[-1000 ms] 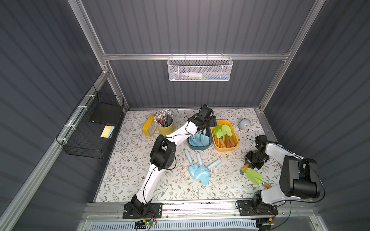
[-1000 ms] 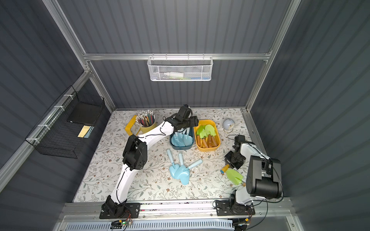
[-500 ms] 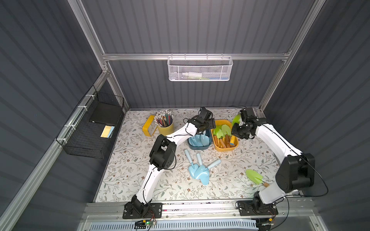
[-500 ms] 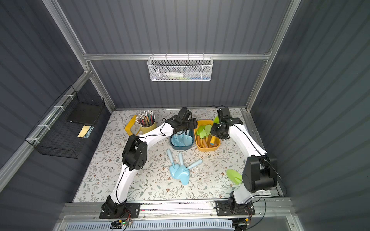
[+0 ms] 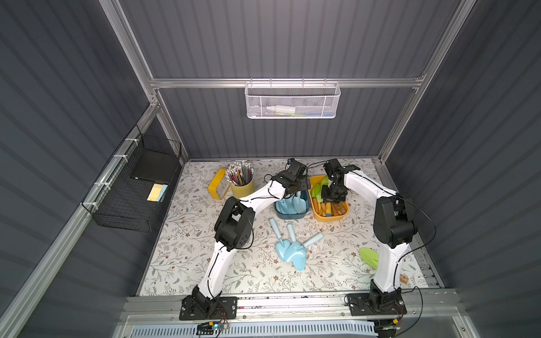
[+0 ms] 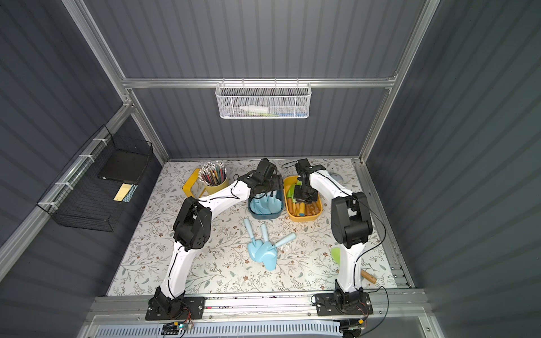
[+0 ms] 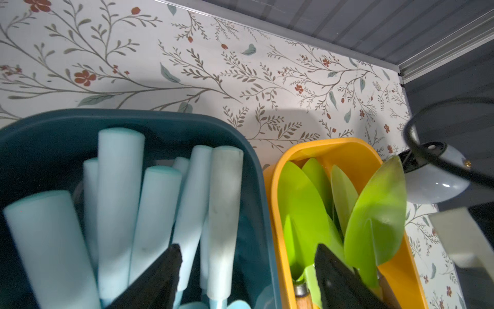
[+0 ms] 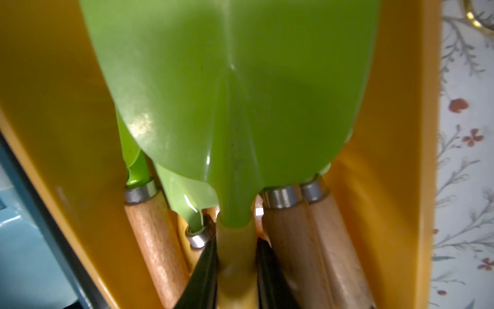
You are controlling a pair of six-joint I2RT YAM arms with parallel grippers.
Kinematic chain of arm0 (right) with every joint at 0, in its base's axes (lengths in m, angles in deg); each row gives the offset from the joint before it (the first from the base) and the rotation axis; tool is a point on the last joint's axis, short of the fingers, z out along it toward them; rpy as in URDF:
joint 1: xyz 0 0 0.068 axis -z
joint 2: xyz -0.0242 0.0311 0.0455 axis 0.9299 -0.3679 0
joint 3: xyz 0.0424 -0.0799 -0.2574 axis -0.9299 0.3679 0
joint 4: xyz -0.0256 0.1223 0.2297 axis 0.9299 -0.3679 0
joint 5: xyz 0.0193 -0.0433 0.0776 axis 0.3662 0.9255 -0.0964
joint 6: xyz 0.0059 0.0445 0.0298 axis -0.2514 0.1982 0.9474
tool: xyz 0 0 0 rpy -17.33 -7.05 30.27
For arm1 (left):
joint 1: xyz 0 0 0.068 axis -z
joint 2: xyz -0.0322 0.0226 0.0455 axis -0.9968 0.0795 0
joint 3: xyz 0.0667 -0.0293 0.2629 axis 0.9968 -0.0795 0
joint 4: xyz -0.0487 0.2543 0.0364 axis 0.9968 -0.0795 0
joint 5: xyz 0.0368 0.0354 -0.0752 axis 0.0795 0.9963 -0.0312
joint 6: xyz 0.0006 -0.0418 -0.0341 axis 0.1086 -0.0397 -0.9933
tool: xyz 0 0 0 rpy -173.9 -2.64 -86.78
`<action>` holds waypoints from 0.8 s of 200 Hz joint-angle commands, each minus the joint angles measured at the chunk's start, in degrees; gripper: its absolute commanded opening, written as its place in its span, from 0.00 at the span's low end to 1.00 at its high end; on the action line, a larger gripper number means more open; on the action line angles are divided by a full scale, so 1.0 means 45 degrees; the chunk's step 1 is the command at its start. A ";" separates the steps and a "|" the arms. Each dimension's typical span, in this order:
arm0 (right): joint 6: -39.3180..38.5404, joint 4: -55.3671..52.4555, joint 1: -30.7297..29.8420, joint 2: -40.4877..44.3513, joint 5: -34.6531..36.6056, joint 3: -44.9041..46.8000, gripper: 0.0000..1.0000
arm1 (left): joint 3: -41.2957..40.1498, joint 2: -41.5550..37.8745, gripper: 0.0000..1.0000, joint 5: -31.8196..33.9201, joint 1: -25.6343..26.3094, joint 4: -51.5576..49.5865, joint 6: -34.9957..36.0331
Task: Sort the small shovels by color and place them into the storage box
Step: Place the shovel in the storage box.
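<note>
Now | teal box [image 7: 160, 123]: pale-blue shovels [image 7: 120, 187] | yellow box [image 7: 347, 149]: green shovels [image 7: 302, 203]

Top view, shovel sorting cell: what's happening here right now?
The right gripper has its fingers shut on the yellow handle of a lime-green plastic shovel, down in the oblong yellow plastic box among other green shovels. The left gripper hangs open above the teal plastic box of pale-blue plastic shovels. Three more blue shovels and one green shovel lie on the floral tabletop.
</note>
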State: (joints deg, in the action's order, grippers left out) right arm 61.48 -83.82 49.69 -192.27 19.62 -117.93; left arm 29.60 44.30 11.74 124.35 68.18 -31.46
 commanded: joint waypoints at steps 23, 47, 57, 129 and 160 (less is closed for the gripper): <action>0.0188 -0.0530 0.0059 0.0133 0.1550 -0.0862 0.33 | -0.1245 -0.1717 0.84 0.0184 0.0370 -0.0290 0.0106; 0.0247 -0.0233 0.0059 0.0888 0.1695 -0.0858 0.43 | -0.1822 -0.2021 0.87 0.0160 0.1278 -0.0544 0.0456; 0.0285 -0.0200 0.0059 0.1155 0.1568 -0.0849 0.44 | -0.2037 -0.2101 0.88 0.0122 0.1689 -0.0686 0.0592; 0.0864 0.1255 0.0331 0.2793 0.1286 0.0643 0.44 | -0.4210 -0.3133 0.82 -0.1197 0.3268 0.0205 0.1082; 0.1126 0.1296 0.0506 0.2787 0.0588 0.0999 0.43 | -0.4197 -0.2663 0.82 -0.1093 0.3892 -0.0038 0.1324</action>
State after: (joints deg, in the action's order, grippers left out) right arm 64.76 -78.36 51.37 -179.31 24.27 -115.16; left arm 11.26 33.35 8.22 139.06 69.03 -27.48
